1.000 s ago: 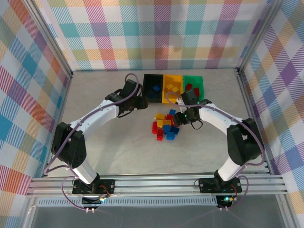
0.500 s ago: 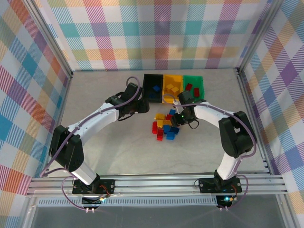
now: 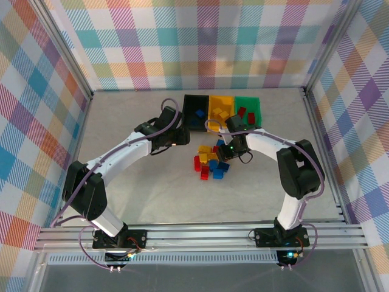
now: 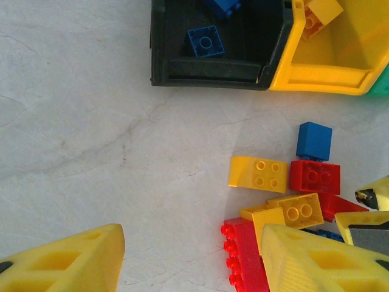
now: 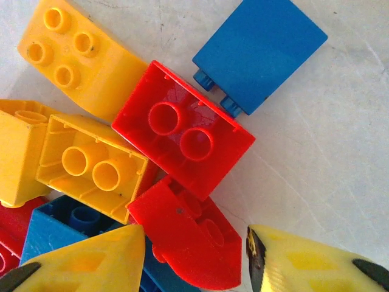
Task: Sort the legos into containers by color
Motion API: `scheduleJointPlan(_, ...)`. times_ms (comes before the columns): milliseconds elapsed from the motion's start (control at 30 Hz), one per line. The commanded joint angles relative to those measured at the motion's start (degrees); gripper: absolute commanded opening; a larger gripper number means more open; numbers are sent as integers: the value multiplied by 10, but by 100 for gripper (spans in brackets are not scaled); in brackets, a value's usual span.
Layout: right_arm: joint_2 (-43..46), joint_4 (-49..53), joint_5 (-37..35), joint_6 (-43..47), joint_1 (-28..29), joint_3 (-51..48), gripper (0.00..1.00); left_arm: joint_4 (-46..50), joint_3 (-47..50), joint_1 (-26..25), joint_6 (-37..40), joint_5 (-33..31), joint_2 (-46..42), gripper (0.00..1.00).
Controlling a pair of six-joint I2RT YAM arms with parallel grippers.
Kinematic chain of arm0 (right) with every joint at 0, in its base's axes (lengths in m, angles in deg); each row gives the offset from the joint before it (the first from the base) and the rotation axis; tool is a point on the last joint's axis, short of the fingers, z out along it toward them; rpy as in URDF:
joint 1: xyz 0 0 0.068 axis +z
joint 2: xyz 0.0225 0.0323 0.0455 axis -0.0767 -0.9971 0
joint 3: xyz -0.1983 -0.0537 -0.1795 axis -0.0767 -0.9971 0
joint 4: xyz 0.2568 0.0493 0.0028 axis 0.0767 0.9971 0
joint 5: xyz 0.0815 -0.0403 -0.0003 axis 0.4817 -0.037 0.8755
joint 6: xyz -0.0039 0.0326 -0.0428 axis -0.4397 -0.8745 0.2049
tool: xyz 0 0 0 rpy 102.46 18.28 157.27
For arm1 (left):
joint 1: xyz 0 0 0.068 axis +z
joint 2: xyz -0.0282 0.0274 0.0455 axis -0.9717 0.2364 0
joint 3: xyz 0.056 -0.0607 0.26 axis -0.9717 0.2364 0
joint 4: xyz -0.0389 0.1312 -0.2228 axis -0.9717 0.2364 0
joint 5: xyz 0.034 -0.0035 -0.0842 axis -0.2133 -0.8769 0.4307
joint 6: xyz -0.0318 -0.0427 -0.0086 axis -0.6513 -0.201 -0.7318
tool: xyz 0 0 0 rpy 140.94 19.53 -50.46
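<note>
Three containers stand side by side at the far middle of the pale surface (image 3: 134, 182), walls touching: a black bin (image 3: 188, 104) with blue bricks in it, a yellow bin (image 3: 214, 125) with yellow bricks, and a green bin (image 3: 258, 109) with red bricks. Just in front of them, a loose pile of legos (image 3: 209, 163) in red, yellow and blue lies on the surface.

The left pincer (image 3: 183, 136) is beside the pile, near the front of the black bin. In its wrist view the left pincer (image 4: 191, 264) stands about half open and holds nothing. Bare surface lies between its two yellow fingers (image 4: 67, 261), and one end of a long red brick (image 4: 243, 261) shows beside the right-hand finger. A blue brick (image 4: 205, 42) rests on the floor of the black bin.

The right pincer (image 3: 222, 150) is over the far side of the pile. In its wrist view the right pincer (image 5: 194, 261) is narrowly open, with a small red brick (image 5: 188, 237) between the fingertips. One fingertip (image 5: 97, 258) seems to meet the brick. Whether the brick is actually clamped, I cannot tell. A larger red brick (image 5: 182, 137) lies underside up just past it, touching a blue brick (image 5: 261, 52) and two yellow bricks (image 5: 73, 58).
</note>
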Motion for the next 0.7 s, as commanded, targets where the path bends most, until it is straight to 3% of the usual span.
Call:
scheduleJointPlan(0, -17, 10, 9, 8, 6, 7, 45, 21, -6, 1, 6, -11, -21, 61)
scheduleJointPlan(200, -16, 14, 13, 8, 7, 6, 39, 21, -2, 1, 5, -11, -23, 61)
scheduleJointPlan(333, -9, 18, 21, 6, 7, 6, 46, 21, 1, 1, 5, -11, -25, 61)
scheduleJointPlan(667, 14, 14, 38, 1, 7, -3, 50, 19, 2, 1, 4, -10, -26, 61)
